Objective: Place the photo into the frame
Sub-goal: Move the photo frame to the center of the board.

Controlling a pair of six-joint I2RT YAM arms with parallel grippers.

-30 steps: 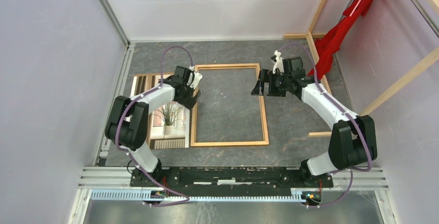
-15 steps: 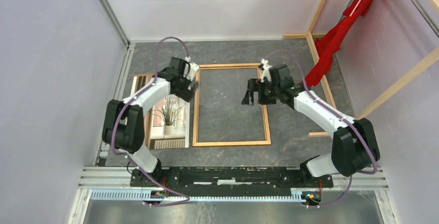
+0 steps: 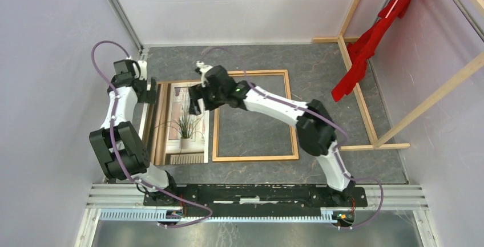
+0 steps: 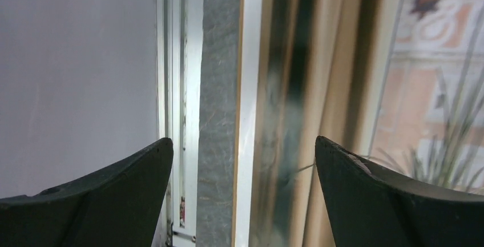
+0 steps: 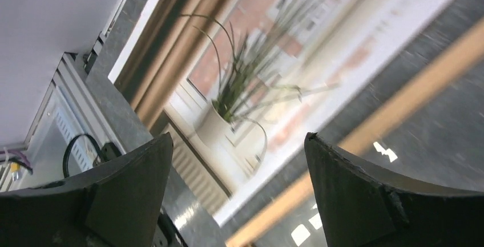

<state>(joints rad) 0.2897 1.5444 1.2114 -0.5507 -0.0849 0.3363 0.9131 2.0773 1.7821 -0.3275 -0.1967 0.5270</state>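
Seen from above, a grey stone-patterned table (image 3: 325,81) holds the photo (image 3: 184,130) and the frame (image 3: 255,157), both lying flat and side by side. The photo is on the left, its long right edge just beside the frame's left rail. The frame encloses only bare table.

The left arm reaches to the far-left corner of the photo, its left gripper (image 3: 149,94) over the print's left edge. In the left wrist view, the left gripper (image 4: 243,140) has its jaws spread wide with nothing between them. Below lie the white border and the beige curtains of the photo (image 4: 399,87), a strip of table and a metal rail (image 4: 177,87) along the wall. Whether the fingertips touch the print cannot be told.

The right arm stretches across the frame's far-left corner, with the right gripper (image 3: 193,105) over the photo's upper right part. Its own camera shows the right gripper (image 5: 238,136) equally wide apart and holding nothing, with the spiky potted plant of the photo (image 5: 240,87) beneath and an orange-brown rail of the frame (image 5: 411,104) beside it.

At the far right, a red cloth (image 3: 371,41) hangs on pale wooden beams (image 3: 358,90).
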